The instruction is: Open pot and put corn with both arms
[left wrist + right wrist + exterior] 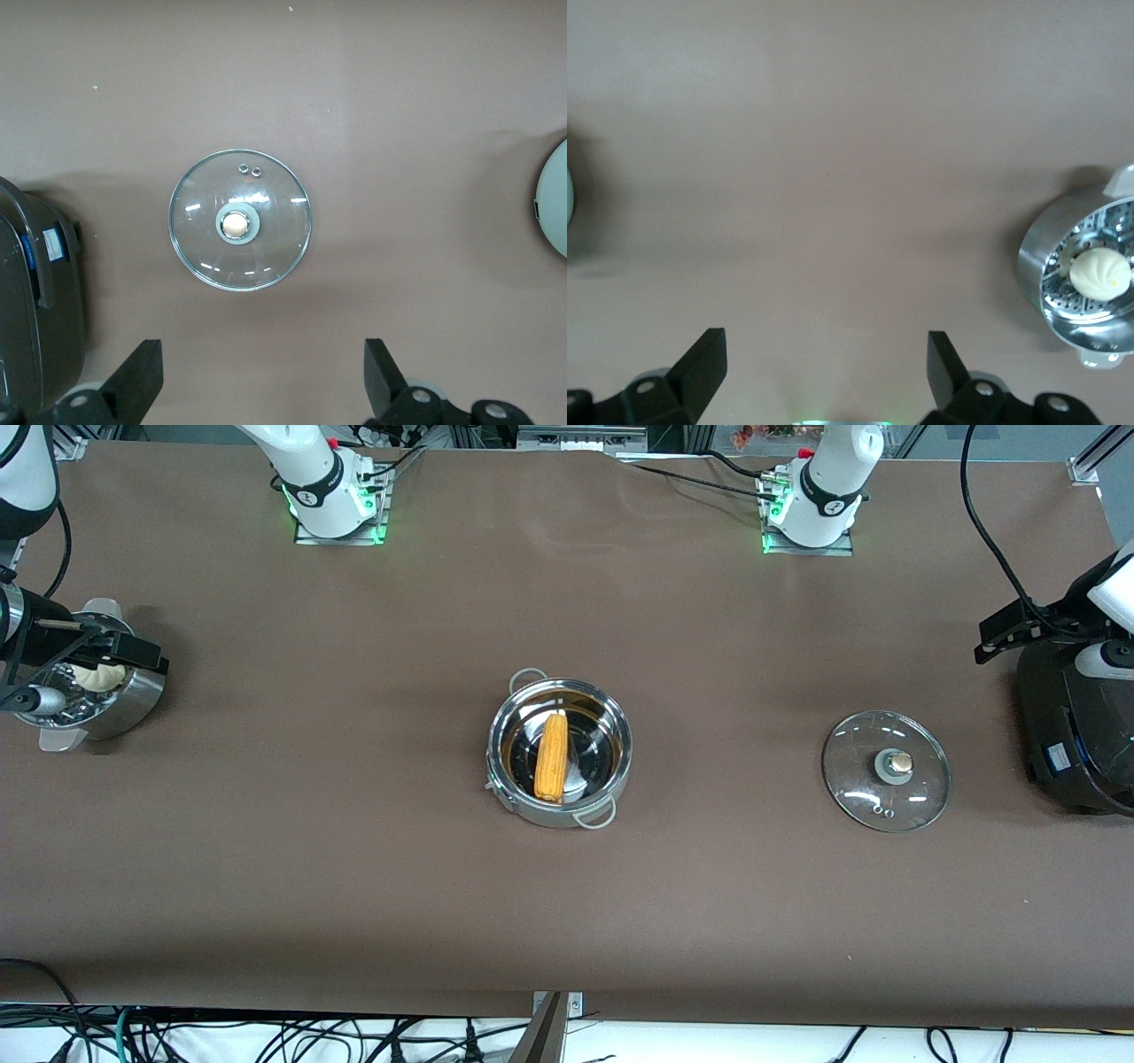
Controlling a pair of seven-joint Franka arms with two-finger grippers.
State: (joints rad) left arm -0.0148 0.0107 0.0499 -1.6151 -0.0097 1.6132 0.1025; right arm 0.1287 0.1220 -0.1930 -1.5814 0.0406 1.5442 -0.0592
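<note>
The steel pot [611, 766] stands uncovered in the middle of the table. The yellow-orange corn [552, 756] lies inside it. The glass lid [886, 771] with its tan knob [901, 762] lies flat on the table beside the pot, toward the left arm's end. The lid also shows in the left wrist view [240, 220]. My left gripper [264, 354] is open and empty, raised high over the table between the lid and that arm's base. My right gripper [827, 345] is open and empty, raised high over bare table near the steamer basket.
A big black cooker [1076, 717] stands at the left arm's end, beside the lid, and shows in the left wrist view [35, 301]. A steamer basket [133, 700] holding a white bun [97, 677] stands at the right arm's end.
</note>
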